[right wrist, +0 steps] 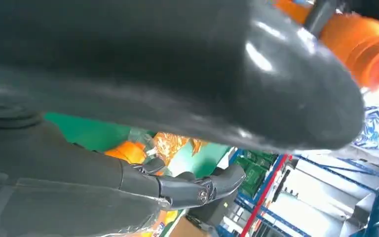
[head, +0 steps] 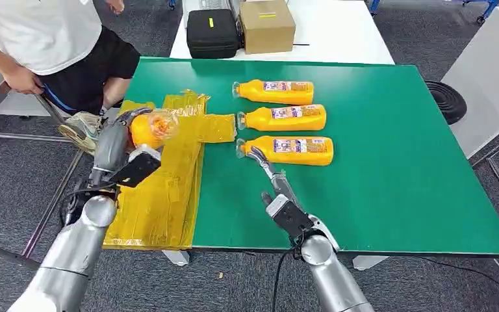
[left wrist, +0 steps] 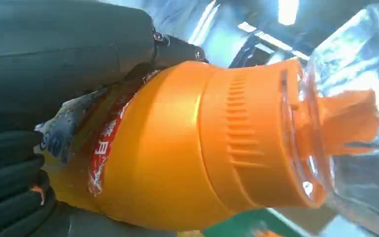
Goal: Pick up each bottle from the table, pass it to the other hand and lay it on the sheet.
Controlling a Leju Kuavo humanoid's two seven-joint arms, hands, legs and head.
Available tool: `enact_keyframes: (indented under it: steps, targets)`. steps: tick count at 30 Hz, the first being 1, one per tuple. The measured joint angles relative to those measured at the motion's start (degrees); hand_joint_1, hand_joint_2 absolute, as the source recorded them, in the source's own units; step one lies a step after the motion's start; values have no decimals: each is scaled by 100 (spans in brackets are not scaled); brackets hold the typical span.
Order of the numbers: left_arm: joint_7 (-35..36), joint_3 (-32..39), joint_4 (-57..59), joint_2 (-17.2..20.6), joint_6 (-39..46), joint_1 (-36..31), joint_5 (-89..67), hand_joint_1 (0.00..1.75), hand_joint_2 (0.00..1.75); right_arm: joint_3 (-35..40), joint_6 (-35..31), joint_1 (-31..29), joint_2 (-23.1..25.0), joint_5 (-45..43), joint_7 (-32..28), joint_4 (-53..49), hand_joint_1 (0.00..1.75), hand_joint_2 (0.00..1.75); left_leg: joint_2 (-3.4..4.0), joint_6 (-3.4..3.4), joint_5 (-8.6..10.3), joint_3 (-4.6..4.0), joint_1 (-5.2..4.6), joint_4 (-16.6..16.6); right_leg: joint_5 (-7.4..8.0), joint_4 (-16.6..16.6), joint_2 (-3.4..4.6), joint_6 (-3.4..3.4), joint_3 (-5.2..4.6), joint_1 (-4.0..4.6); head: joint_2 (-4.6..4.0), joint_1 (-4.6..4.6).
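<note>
The left hand point(head: 132, 127) gripped an orange bottle point(head: 151, 127) over the yellow sheet point(head: 162, 188), cap end pointing toward the bench's point(head: 390, 162) middle. The right hand point(head: 269, 174) reached, fingers apart and empty, toward the nearest lying bottle point(head: 289, 150), whose long axis ran crosswise.

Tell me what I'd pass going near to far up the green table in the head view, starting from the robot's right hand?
Right hand → nearest bottle → middle bottle → farthest bottle → then, on the white table beyond, the cardboard box, with a black case beside it.
</note>
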Motion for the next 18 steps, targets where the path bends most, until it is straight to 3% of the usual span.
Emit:
enact_keyframes:
  steps: [9,18]
  targets:
    - [291,-850,645,328,46,-515,-1062,175,175,-142,151,72,13,-2,0,2,0,0,5,0,0,-1,-2,0,0,0,2,1,-4,1,0,-2]
    - [236,-1941,2075,566,-1066,-1166,-1739,175,175,-166,221,77,-30,-188,-177,120,0,0,7,-1,0,-1,0,0,0,1,3,0,-3,2,0,0]
